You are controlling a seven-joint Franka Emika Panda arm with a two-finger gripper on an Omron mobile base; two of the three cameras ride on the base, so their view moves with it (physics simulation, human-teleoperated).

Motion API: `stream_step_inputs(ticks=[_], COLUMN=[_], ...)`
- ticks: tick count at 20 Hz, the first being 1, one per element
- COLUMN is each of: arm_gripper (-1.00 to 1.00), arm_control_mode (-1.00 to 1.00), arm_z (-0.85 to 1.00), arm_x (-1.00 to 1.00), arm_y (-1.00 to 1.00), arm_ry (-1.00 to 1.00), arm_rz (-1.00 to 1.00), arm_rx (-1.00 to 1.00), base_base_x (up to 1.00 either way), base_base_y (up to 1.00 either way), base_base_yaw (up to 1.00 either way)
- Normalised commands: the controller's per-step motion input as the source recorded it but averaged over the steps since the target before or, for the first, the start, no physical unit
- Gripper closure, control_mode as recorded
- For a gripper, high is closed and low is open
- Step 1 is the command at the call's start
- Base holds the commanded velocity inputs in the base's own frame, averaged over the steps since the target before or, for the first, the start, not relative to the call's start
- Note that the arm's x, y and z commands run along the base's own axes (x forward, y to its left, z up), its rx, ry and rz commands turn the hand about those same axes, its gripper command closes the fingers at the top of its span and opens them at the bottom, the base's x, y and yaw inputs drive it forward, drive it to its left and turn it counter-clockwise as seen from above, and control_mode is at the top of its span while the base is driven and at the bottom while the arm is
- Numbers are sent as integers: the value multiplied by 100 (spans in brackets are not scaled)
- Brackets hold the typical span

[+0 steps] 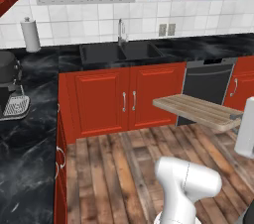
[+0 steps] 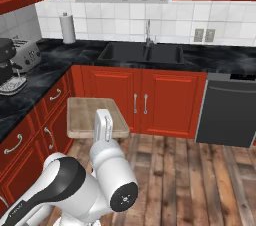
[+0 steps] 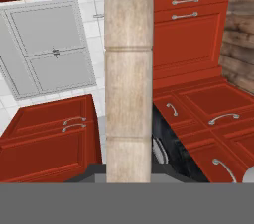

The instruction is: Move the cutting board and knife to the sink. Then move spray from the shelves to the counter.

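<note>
My gripper [image 1: 237, 117] is shut on one end of the cutting board [image 1: 198, 110], a light-wood slab held level in the air above the wooden floor. From the right base view the cutting board [image 2: 95, 115] hangs in front of the red corner cabinets, with the gripper [image 2: 103, 119] at its near edge. Seen edge-on in the hand view, the cutting board [image 3: 128, 84] runs up the middle. The sink [image 1: 121, 52] [image 2: 142, 52] lies in the black counter [image 1: 30, 158] [image 2: 50, 65] ahead, well beyond the board. The knife, spray and shelves are out of view.
A faucet [image 1: 120, 32] stands behind the sink. A paper towel roll [image 1: 31, 34] and a coffee machine [image 1: 10, 86] occupy the left counter, with a toaster [image 2: 27, 52] beside them. A dark dishwasher [image 2: 227, 112] sits right of the sink cabinets.
</note>
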Motion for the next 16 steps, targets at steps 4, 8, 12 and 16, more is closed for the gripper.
stream_step_inputs(ticks=[4,8,12,16], arm_gripper=[100,100,100,100], arm_control_mode=[100,100,100,100], arm_z=[0,0,0,0], arm_x=[0,0,0,0], arm_y=[0,0,0,0], arm_ry=[0,0,0,0], arm_rz=[0,0,0,0], arm_rx=[0,0,0,0], base_base_x=[94,93,92,90], base_base_y=[25,26,30,40], base_base_yaw=[0,0,0,0])
